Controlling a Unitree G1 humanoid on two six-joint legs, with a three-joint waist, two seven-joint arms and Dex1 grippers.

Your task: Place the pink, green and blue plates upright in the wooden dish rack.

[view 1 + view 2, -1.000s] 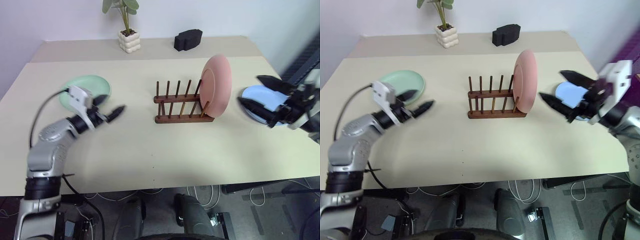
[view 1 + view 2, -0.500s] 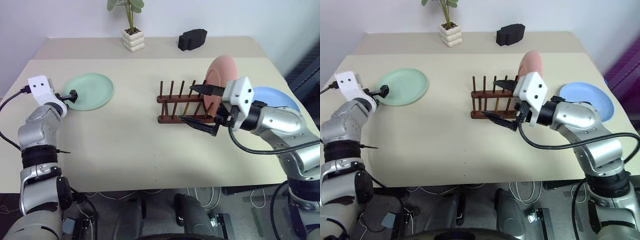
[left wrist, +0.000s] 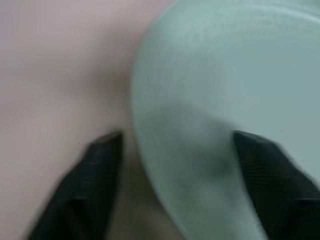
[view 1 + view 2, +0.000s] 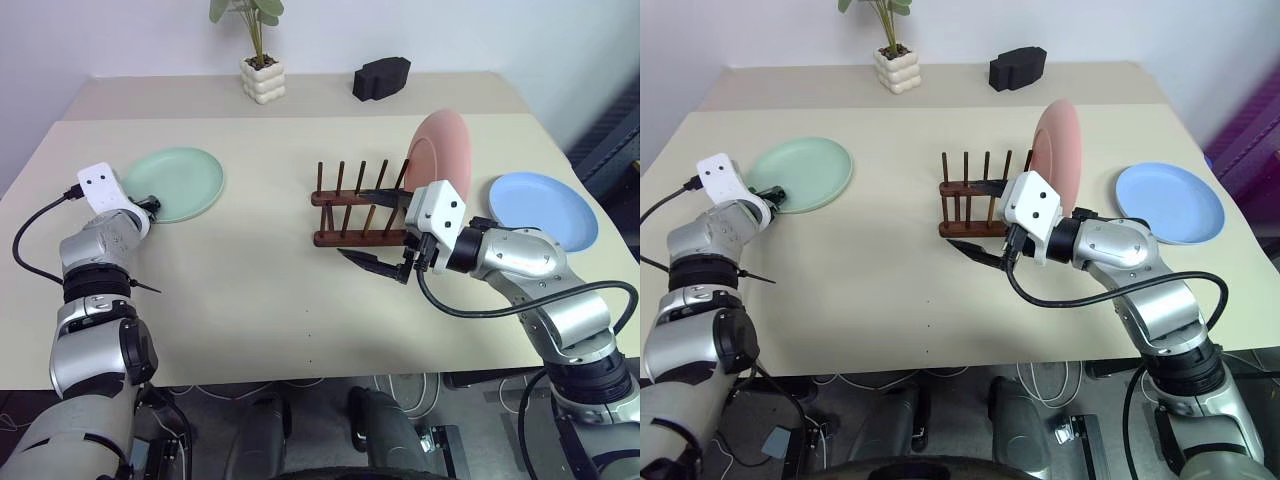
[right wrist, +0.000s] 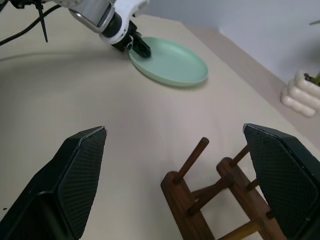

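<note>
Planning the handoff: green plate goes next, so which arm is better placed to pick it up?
Left. The left gripper is already at the rim of the green plate, fingers straddling its edge. The right gripper hangs open by the wooden dish rack.

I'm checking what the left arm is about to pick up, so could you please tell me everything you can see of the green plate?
The green plate is round, shallow, pale mint, glossy like glazed ceramic, with a low raised rim. It lies flat on the beige table, far left of the wooden dish rack. The left claw is at its near-left edge, one finger over the rim, one beside it on the table.
</note>
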